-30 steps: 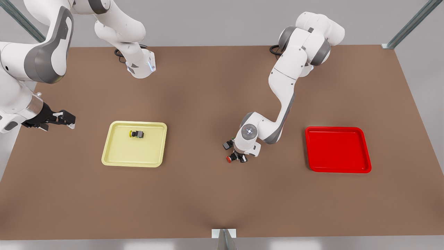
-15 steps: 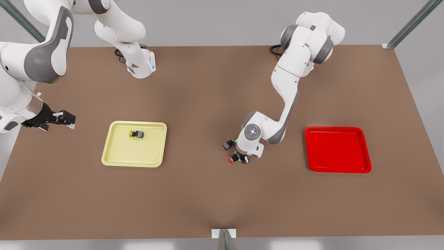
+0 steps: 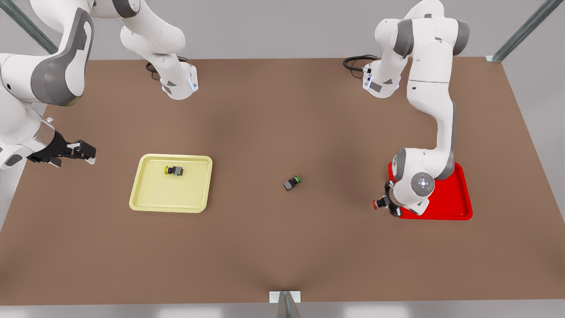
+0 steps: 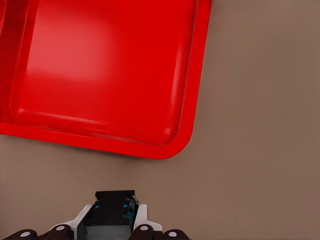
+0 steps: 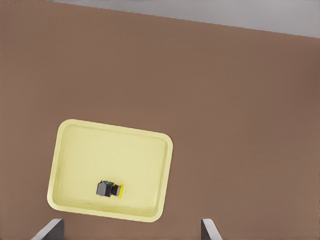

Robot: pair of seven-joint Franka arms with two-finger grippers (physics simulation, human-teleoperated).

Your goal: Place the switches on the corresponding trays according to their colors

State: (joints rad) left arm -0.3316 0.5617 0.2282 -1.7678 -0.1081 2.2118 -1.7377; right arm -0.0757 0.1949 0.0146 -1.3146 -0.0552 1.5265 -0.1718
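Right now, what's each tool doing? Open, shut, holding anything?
Left tool: shut on the red switch, at the red tray's corner.
Right tool: open, empty, waiting off beside the yellow tray.

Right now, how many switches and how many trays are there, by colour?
Yellow switch: 1
Green switch: 1
Red switch: 1, held in the left claw
Yellow tray: 1
Red tray: 1
Total: 5
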